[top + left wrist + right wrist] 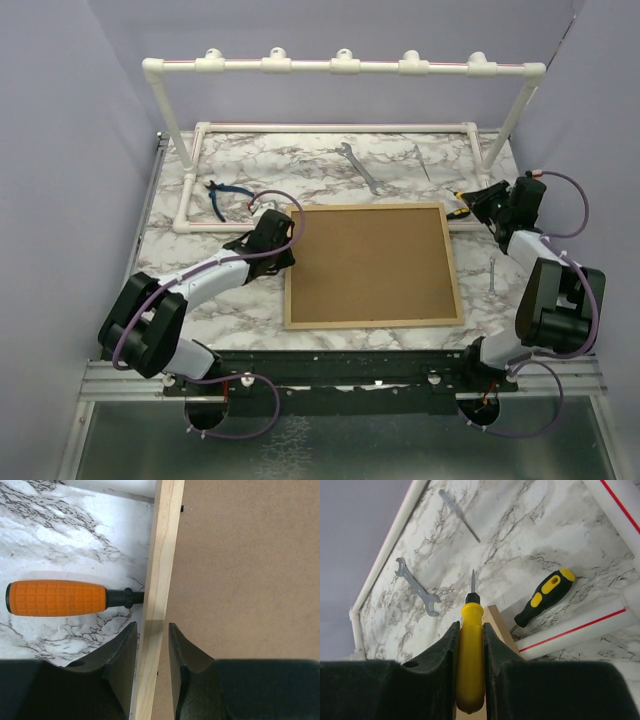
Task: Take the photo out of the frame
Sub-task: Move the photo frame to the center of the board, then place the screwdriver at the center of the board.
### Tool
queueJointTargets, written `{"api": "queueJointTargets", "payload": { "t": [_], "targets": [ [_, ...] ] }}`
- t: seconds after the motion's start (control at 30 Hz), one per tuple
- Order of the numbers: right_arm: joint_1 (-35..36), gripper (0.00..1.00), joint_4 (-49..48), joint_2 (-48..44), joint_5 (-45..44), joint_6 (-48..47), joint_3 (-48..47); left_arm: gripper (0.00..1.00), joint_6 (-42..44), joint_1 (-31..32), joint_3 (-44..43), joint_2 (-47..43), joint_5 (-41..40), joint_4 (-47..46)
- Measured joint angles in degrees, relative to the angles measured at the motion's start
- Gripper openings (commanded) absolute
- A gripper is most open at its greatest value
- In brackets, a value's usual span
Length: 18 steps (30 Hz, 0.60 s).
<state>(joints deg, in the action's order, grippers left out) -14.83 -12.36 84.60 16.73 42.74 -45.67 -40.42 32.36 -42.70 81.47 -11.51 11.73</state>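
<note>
pipe rack: far side | spanner, pliers: on marble table | yellow-black screwdriver: by rack pipe | yellow screwdriver: above table

The marble table bears the frame back-up, a wrench, blue pliers and a white pipe rack.

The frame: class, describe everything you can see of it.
The frame lies flat on the marble table, back up: a brown fibreboard panel inside thin light-wood edging. The left gripper straddles its left rail, where an orange-handled tool meets the wood with its shaft. The right gripper holds a yellow screwdriver by its far right corner.
</note>
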Motion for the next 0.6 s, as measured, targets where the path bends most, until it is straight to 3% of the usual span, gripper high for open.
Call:
{"api": "queueJointTargets", "payload": {
  "t": [0.47, 0.53, 0.6],
  "targets": [
    [-3.39, 0.05, -6.93, 3.87, 0.74, 2.56, 4.02, 0.42, -0.15, 0.00, 2.14, -1.62, 2.97, -1.36],
    [-3.72, 0.07, -7.19, 4.48, 0.39, 2.71, 3.87, 0.41, 0.02, 0.00, 2.14, -1.27, 3.48, -1.55],
    [-4.07, 0.18, -7.32, 5.84, 0.17, 2.78, 3.34, 0.41, 0.09, 0.00, 2.14, -0.74, 3.82, -1.86]
  ]
}}
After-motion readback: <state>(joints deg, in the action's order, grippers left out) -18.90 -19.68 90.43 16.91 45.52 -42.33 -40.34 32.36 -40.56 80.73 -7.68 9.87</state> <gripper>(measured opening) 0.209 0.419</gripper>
